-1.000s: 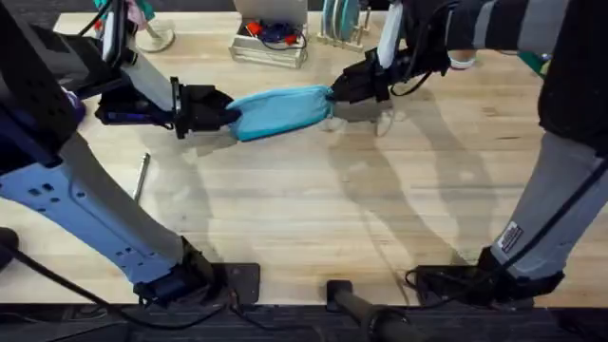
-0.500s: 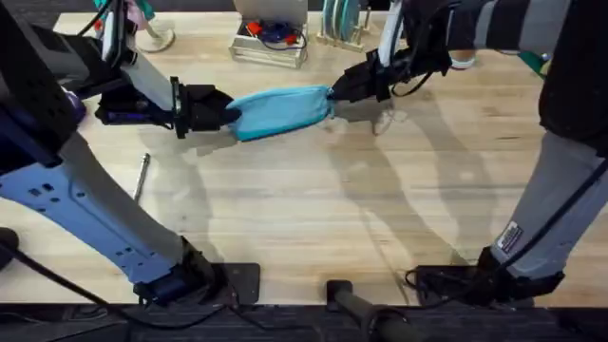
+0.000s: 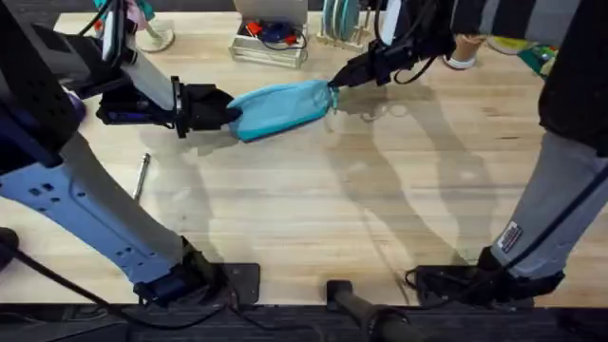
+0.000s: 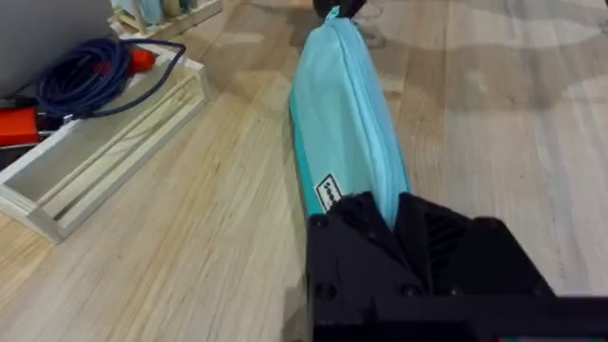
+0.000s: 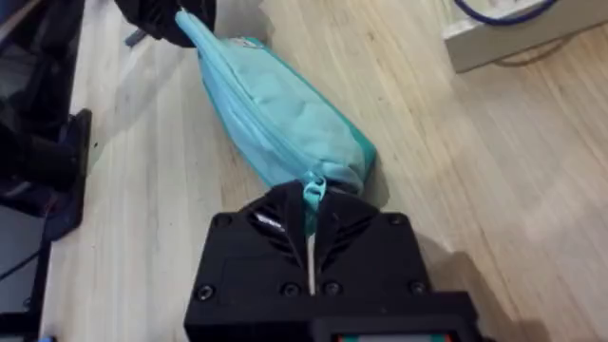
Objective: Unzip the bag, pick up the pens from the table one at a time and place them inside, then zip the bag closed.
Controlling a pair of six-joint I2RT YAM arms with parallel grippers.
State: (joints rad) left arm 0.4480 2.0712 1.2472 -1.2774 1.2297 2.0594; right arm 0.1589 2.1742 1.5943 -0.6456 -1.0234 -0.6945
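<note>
**Both arms hold the pouch, zip not open yet**

Since a second ago, the right gripper (image 3: 338, 80) has lifted its end of the small teal-blue fabric pencil pouch (image 3: 281, 107) up and a bit farther from the robot, so the pouch now tilts. Left gripper (image 3: 226, 114) stays put, its jaws pinched tight on the other end of the pouch.

From the right wrist, the right jaws are closed on the little teal zip tab (image 5: 313, 194) at the pouch's tip. The pouch is stretched between the two grippers, above the light wooden plank worktop (image 3: 380, 209). Its zip line looks closed all the way along.

One slim silvery grey stick pen (image 3: 141, 177) lies on the worktop near the left arm, well apart from the pouch.

I think the unzip step is just starting. Next, the right arm should pull the tab along the pouch toward the left gripper while the left holds firm.
</note>
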